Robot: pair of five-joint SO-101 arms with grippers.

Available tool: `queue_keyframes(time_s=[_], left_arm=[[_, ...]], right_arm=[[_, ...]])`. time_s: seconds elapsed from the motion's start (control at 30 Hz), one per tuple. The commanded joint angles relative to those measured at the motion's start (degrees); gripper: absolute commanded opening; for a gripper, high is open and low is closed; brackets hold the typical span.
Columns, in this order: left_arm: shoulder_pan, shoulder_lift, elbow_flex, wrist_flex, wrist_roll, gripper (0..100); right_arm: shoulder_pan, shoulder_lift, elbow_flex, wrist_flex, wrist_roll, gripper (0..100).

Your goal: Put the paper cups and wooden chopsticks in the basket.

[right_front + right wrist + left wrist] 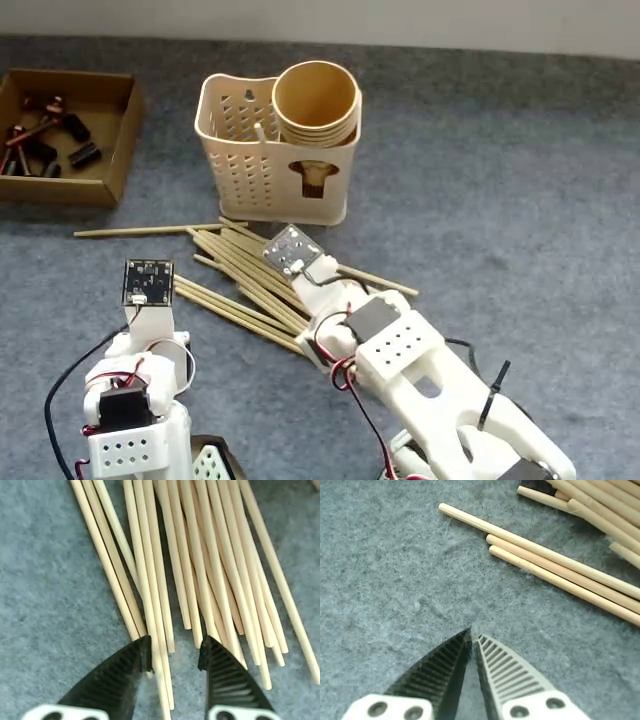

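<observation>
From my station, the left arm (135, 400) sits folded low at the near edge of the grey felt (520, 180), its wrist pointing down at the bare surface just beside the near end of the stick pile. The left gripper (472, 635) has its two jaws drawn together until the tips almost meet, leaving a thin sliver between them, and there is nothing in it. A few stick ends lie on the felt a little beyond its tips, apart from them. The right arm (400, 350) stretches forward from the near right, angled toward the middle of the table, with its wrist tipped down over the pile. The right gripper (175, 652) is partly spread, its jaws standing on either side of a couple of sticks that run between them. It has not closed on them, and I cannot tell whether the dark jaw's tip touches the stick beside it. The chopsticks (240, 270) lie loose on the felt in a slanted, roughly parallel bundle just in front of the basket (235, 150). The paper cups (315, 100) are stacked upright inside the basket, in its right part. A cardboard box (110, 150) holding small dark parts sits well apart at the far left.
</observation>
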Motion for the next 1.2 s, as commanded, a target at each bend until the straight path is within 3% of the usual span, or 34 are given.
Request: queue_keyframes(time_s=[0.0,1.17], left_arm=[[0.8,-0.2,1.2,0.2,-0.4,0],[0.8,-0.2,1.2,0.2,-0.4,0]], right_arm=[[-0.7,0.0,0.0,-1.6,-0.5,16.3],[-0.7,2.2,2.5,-5.0,-0.6,16.3]])
